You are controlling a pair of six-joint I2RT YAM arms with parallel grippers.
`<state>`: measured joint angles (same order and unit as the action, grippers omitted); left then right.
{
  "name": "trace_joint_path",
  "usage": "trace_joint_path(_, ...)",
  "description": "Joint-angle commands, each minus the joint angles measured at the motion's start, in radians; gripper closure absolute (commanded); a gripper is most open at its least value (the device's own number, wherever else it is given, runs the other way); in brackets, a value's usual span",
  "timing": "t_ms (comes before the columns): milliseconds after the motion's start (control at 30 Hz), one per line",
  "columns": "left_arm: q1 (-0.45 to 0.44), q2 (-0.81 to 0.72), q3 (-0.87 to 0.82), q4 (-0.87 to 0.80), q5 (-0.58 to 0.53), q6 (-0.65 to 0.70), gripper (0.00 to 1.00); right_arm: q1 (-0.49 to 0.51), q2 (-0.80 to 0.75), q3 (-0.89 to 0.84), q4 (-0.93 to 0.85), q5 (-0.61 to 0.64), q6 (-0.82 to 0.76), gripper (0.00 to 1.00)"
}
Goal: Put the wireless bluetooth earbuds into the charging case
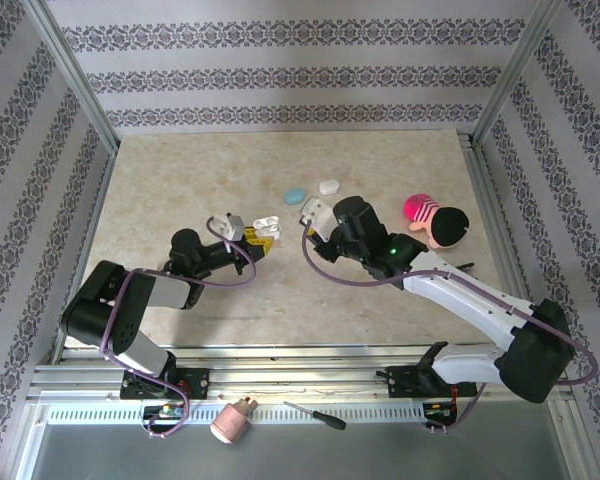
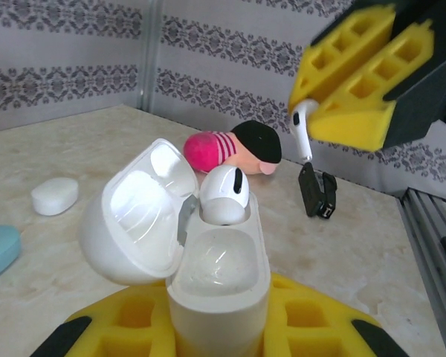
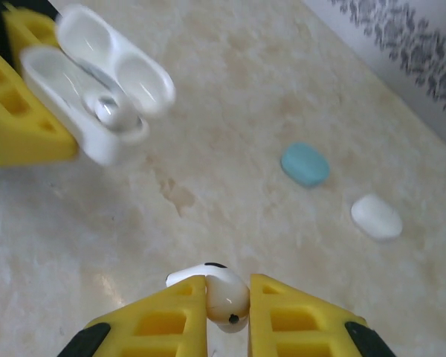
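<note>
The white charging case (image 2: 219, 286) stands upright with its lid (image 2: 130, 216) swung open, and my left gripper (image 2: 219, 331) is shut on its base. One white earbud (image 2: 224, 195) sits in the far slot; the near slot is empty. In the top view the case (image 1: 267, 224) is at the table's middle, at the tip of the left gripper (image 1: 254, 240). My right gripper (image 3: 228, 301) is shut on a second white earbud (image 3: 227, 296), held in the air just right of the case (image 3: 97, 111). From the left wrist, that earbud's stem (image 2: 303, 134) hangs below the right gripper (image 2: 323, 111).
A closed blue case (image 1: 295, 195) and a closed white case (image 1: 329, 186) lie behind the grippers. A pink and black plush toy (image 1: 435, 222) lies at the right. A small black object (image 2: 317, 191) stands near it. A screwdriver (image 1: 315, 415) rests on the front rail.
</note>
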<state>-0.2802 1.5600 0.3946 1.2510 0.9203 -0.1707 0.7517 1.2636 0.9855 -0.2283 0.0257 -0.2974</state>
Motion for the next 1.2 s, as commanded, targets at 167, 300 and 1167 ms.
trace_joint_path(167, -0.07, -0.084, 0.056, -0.313, 0.033, 0.212, 0.95, 0.039, 0.05, 0.107, 0.067, -0.022, -0.139, 0.86)
trace_joint_path(300, -0.074, -0.084, 0.055, -0.288, 0.039, 0.175, 0.95, 0.058, 0.077, 0.126, 0.08, -0.029, -0.158, 0.86)
trace_joint_path(1167, -0.082, -0.028, 0.084, -0.18, 0.028, 0.062, 0.95, 0.147, 0.192, 0.159, 0.054, 0.045, -0.189, 0.89)
